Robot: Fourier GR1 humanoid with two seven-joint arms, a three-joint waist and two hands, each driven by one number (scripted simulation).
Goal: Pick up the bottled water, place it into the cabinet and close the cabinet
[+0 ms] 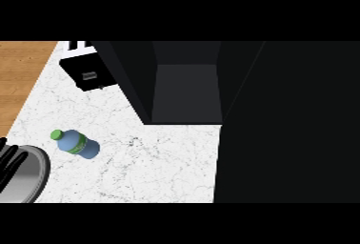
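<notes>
One hand (8, 159) shows at the left edge, its black fingers lying fairly straight and holding nothing, over a round grey basin (25, 178). The other hand is out of sight. Just beyond, one water bottle (76, 143) with a green cap stands upright on the white marble tabletop (141, 162). Farther back stands one dark cabinet (186, 90), open, with one black boxy appliance (85, 71) to its left.

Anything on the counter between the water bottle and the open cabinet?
Nothing visible. The blue plastic water bottle with a green cap stands on the white marble counter, and bare counter runs from it to the dark open cabinet. The black toaster-like box sits off that line, further back.
</notes>
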